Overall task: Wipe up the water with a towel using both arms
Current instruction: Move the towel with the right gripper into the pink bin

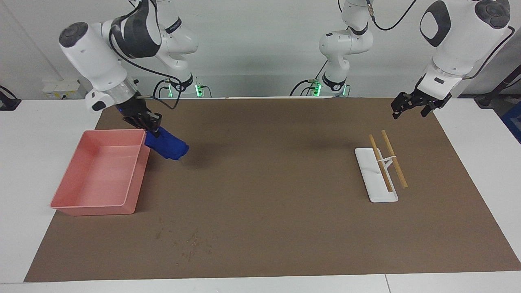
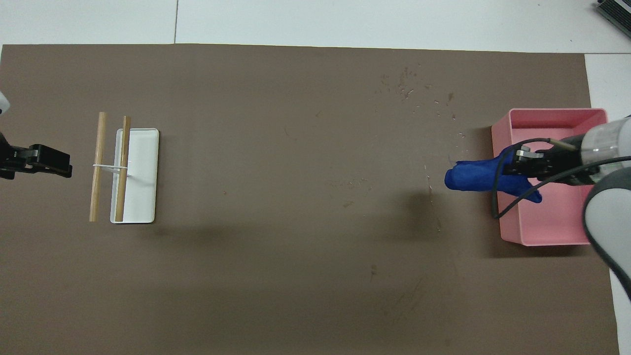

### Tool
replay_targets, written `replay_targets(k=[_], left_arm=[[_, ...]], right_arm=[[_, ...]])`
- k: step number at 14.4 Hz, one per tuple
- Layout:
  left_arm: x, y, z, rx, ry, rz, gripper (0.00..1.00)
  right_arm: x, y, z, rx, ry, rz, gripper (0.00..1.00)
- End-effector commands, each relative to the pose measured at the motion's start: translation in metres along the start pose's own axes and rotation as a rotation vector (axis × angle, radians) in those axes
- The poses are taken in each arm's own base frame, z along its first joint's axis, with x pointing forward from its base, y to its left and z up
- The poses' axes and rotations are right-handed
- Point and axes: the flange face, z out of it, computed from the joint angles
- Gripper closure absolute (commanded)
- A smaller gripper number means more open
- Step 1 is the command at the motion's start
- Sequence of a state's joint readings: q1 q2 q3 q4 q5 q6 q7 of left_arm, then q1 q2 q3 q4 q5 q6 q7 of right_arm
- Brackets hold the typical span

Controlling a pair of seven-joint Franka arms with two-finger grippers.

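The towel (image 1: 167, 145) is held aloft in the closed fingers of the right gripper (image 1: 147, 123), beside the tray (image 1: 100, 205) rim. Being soft and light, it is best pinched at a bunched fold. The left gripper (image 1: 410, 106) waits open above the worktop (image 1: 285, 228). Farther out, the water (image 1: 185, 241) remains.

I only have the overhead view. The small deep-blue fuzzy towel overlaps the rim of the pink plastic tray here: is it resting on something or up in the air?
Observer: Up in the air. In the facing view the towel hangs from the shut right gripper, clear of the brown mat and beside the pink tray, not in it.
Operator: Is the left gripper down low by the two wooden sticks?
Observer: No. The left gripper hangs open, raised above the mat and apart from the wooden sticks, which lie untouched across their white stand.
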State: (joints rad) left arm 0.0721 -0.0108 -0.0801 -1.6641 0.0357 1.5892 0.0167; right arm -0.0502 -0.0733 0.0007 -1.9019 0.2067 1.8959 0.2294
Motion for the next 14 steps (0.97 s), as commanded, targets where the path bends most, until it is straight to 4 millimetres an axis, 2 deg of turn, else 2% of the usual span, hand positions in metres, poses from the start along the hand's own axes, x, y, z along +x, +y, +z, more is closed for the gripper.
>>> replay_targets(k=[1,5,7,9,10,13,14], left_arm=[[-0.005,0.004,-0.003,0.005,0.024,-0.003,0.0],[-0.008,0.007,-0.01,-0.007,0.037,-0.004,0.0],[-0.009,0.007,-0.014,-0.016,0.044,-0.003,0.0],[-0.007,0.012,-0.015,-0.028,0.069,0.004,0.0],[-0.005,0.014,-0.016,-0.028,0.083,0.007,0.0],[-0.006,0.017,-0.016,-0.019,0.074,0.009,0.0],[-0.006,0.017,-0.015,-0.016,0.071,0.011,0.0]], right_arm=[[0.024,0.032,-0.005,-0.046,0.066,0.016,1.0],[0.043,0.094,-0.003,-0.069,0.145,-0.054,1.0],[0.045,0.119,0.014,-0.088,0.162,-0.143,1.0],[0.056,0.149,0.045,-0.098,0.125,-0.143,1.0],[0.056,0.157,0.061,-0.099,0.093,-0.146,1.0],[0.037,0.173,0.117,-0.105,0.041,-0.126,1.0],[0.032,0.173,0.124,-0.106,0.036,-0.127,1.0]])
